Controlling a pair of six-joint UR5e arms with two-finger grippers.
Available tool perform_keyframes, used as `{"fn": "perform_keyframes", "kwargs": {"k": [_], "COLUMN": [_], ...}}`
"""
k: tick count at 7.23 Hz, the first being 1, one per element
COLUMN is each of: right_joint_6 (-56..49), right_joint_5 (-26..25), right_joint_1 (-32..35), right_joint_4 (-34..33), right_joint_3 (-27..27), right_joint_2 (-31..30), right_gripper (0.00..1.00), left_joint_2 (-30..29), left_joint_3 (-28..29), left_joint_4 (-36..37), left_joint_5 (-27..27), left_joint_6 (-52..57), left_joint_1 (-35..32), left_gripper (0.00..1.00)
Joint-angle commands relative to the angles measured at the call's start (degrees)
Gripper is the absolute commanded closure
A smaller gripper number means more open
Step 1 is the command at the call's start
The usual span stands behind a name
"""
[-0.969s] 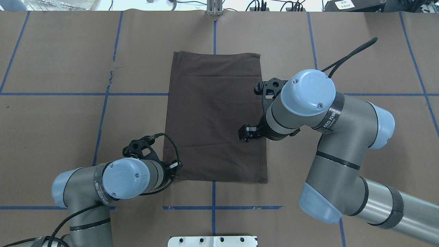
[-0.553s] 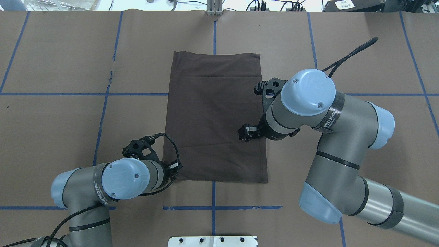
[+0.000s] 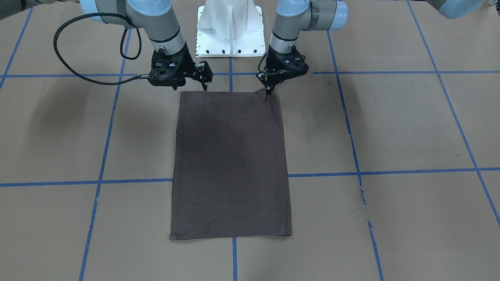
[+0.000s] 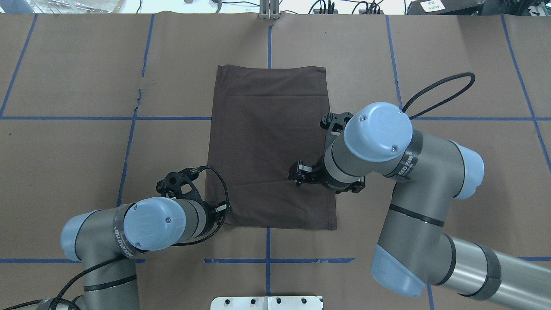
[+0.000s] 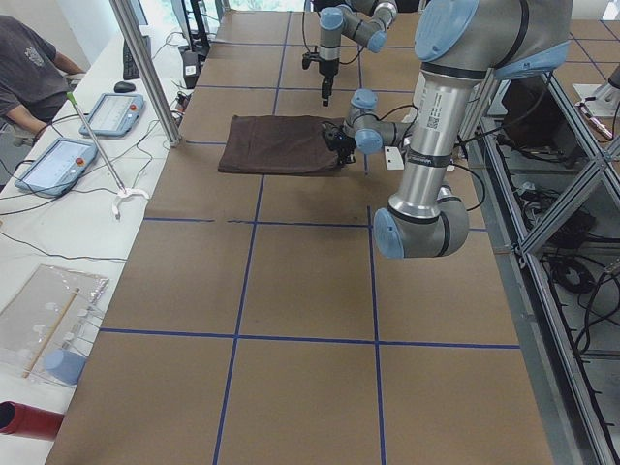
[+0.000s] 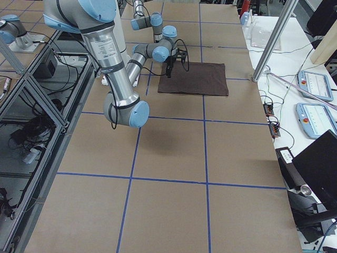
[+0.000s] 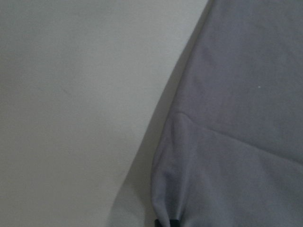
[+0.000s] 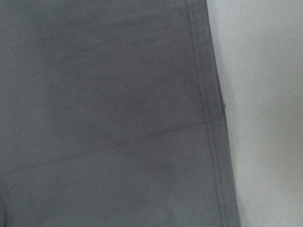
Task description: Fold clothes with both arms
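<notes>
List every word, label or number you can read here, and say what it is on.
"EED" plus Chinese characters, start cut off: band on the right arm.
Print on the left arm band: too blurred to read.
White label past the table's far edge: too small.
T-shirt: no text shows.
</notes>
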Motion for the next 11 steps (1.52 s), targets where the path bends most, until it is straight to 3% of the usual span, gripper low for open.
{"fn": "perform_keyframes", "kwargs": {"k": [1, 3, 4, 7, 11], "right_joint_6": [15.4, 28.23, 31.25, 31.37, 31.37], "right_joint_5": [-9.19, -11.34, -14.84, -15.23, -15.05], "right_joint_1": [-6.17, -7.16, -8.47, -9.98, -10.59], "right_joint_4": [1.02, 1.37, 1.63, 1.55, 1.11], "right_joint_3": [-1.51, -5.46, -6.96, -10.22, -9.61], "right_joint_2": [0.05, 0.23, 0.23, 0.4, -0.56], "right_gripper": [0.0, 0.0, 0.0, 0.0, 0.0], "left_joint_2": [-0.38, -0.47, -0.47, -0.47, -0.47], "left_joint_3": [-0.26, -0.69, -0.7, -0.7, -0.7], "left_joint_4": [0.0, 0.0, 0.0, 0.0, 0.0], "left_joint_5": [-0.04, -0.04, -0.04, 0.05, 0.05], "left_joint_6": [0.13, 0.13, 0.13, 0.13, 0.13], "left_joint_1": [-0.01, -0.18, -0.27, -0.62, -0.62], "left_gripper": [1.0, 1.0, 1.0, 1.0, 1.0]}}
